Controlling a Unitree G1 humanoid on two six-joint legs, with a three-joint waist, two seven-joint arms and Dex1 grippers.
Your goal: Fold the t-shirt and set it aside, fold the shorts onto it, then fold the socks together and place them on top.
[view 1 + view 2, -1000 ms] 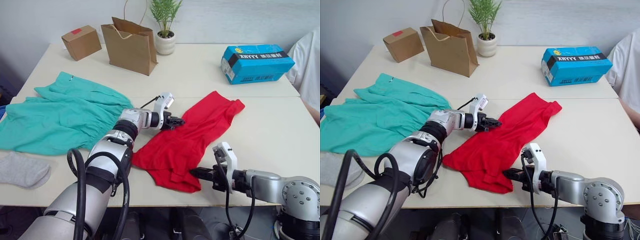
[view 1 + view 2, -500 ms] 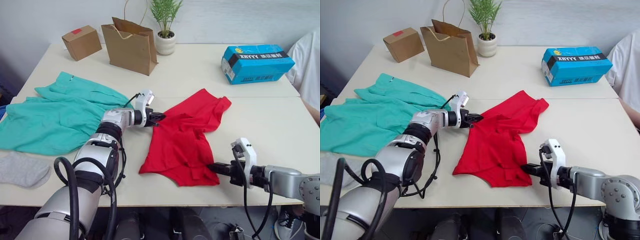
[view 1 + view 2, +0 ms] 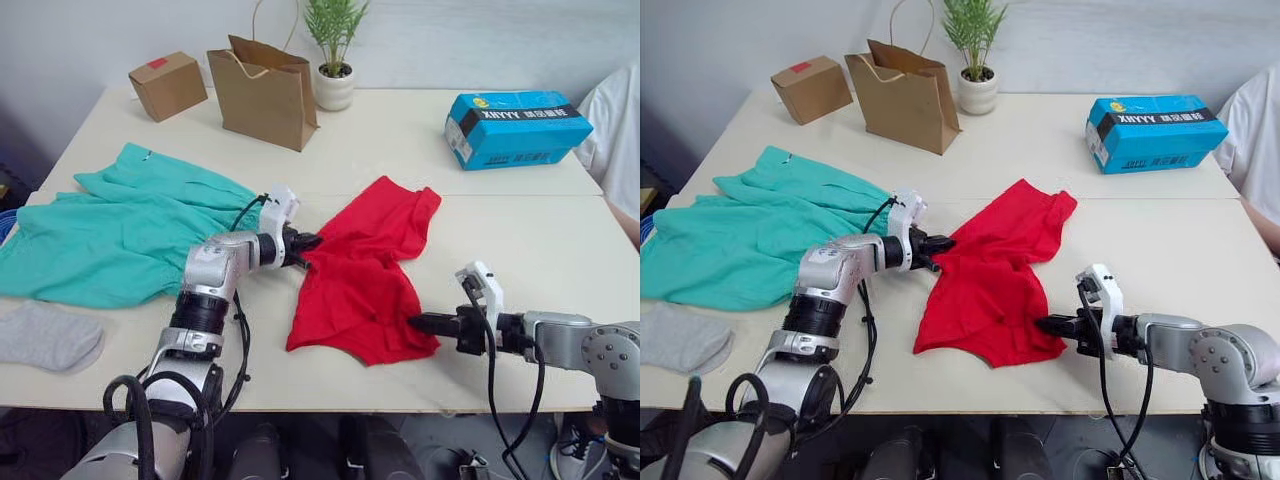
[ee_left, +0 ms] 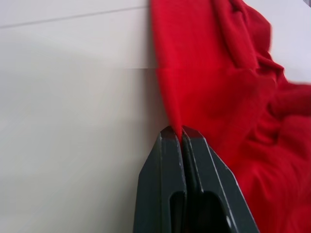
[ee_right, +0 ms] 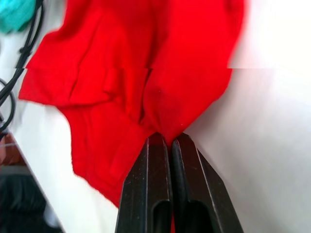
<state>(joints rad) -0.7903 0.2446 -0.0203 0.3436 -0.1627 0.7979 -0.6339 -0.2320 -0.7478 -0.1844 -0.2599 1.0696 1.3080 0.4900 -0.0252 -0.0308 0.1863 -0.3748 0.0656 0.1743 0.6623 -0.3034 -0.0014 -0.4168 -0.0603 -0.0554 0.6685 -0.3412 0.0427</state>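
Both tools pinch the t-shirt (image 3: 362, 283): left tool (image 3: 306, 243) clamped on its left edge, right tool (image 3: 420, 323) on the near right corner (crumpled, mid-counter (image 3: 520, 250)). Shorts (image 3: 110, 235) spread left, one sock (image 3: 45, 335) nearer.

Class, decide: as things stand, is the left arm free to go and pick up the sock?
Probably not yet. The left gripper is shut on the t-shirt, so it would have to let go first. The sock itself lies uncovered beside the shorts.
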